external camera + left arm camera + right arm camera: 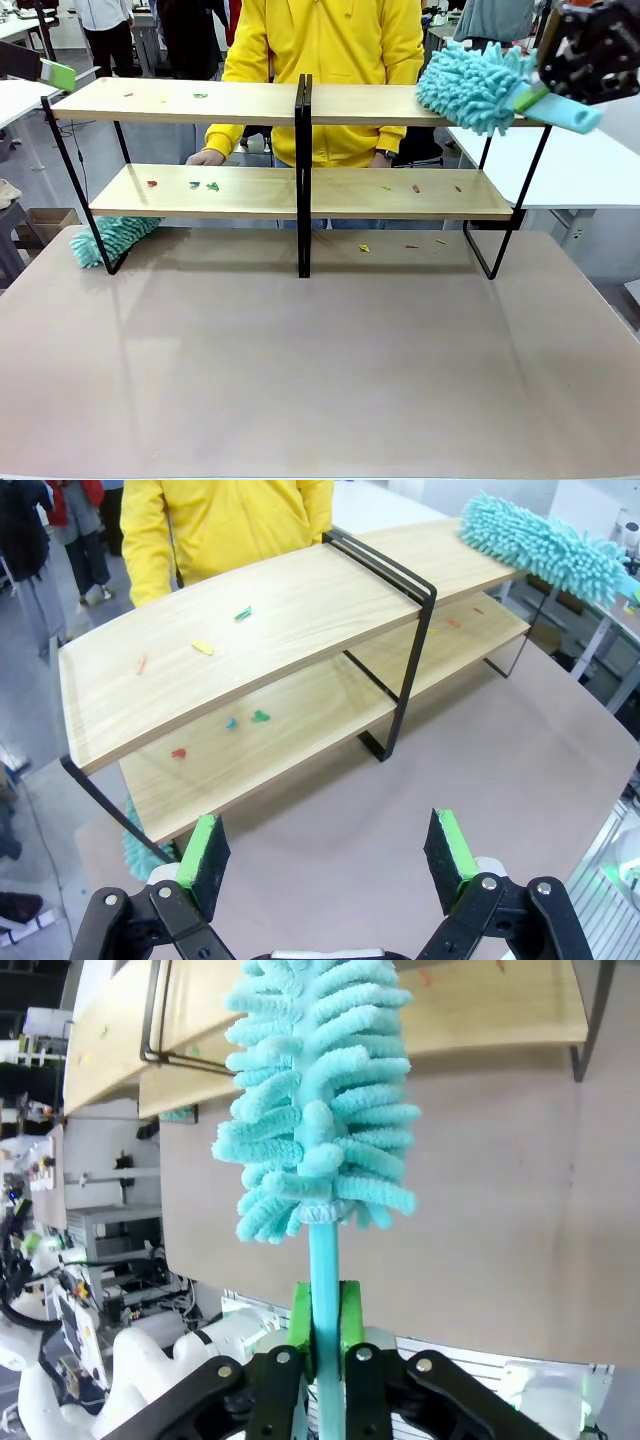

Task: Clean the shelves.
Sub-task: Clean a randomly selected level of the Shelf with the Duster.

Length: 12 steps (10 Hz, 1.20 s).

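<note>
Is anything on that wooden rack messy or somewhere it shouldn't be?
Yes: small coloured scraps litter the light-wood boards of the black-framed shelves, and a few lie on the beige table beneath. A fluffy turquoise duster also lies by the rack's left foot, partly under the lower board, looking dropped.

- Left gripper [325,852]: black linked fingers, with bright green pads [204,852] on the inner faces and silver screws [110,900] at the joints.
- Right gripper [325,1312]: the same black links, green pads and round silver screw heads; its housing looks glossy black in the front view.
- Person [322,120]: yellow hoodie [330,40] with long sleeves [238,90], and a dark watch [387,155] at one wrist.
</note>
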Tool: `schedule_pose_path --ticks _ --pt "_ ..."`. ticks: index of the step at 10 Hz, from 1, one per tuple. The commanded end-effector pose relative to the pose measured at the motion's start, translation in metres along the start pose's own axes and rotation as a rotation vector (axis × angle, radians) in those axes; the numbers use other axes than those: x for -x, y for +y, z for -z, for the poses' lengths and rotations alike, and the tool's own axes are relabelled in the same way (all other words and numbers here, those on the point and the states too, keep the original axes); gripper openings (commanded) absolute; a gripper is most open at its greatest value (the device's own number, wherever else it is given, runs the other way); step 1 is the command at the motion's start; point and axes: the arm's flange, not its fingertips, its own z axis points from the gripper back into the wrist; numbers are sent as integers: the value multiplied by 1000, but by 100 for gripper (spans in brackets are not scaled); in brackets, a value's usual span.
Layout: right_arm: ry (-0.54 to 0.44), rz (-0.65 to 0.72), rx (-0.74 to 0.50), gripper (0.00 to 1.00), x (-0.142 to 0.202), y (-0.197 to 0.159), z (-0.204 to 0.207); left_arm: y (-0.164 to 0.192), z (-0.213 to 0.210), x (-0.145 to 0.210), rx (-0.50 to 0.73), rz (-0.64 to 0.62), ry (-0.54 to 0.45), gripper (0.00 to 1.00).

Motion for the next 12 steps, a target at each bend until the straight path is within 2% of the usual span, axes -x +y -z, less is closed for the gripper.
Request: schedule_pose_path --ticks 1,3,4,6,9,11,12 --pt "8 -27 5 12 0 -16 1 1 0 0 -3 6 0 100" --pt "-2 15 33 12 -6 -23 8 1 0 0 -3 6 0 100" --pt "-52 62 49 12 -10 -27 8 1 0 0 -3 6 0 100" --pt "-188 246 125 12 -21 -41 3 1 0 0 -3 6 0 100" --pt "-374 516 79 12 -24 -55 -22 1 0 0 -3 6 0 100" --pt "-176 297 -134 12 -13 -50 -30 1 0 0 -3 6 0 100" --pt "-84 272 -183 12 -12 -52 -30 1 0 0 -3 6 0 100"
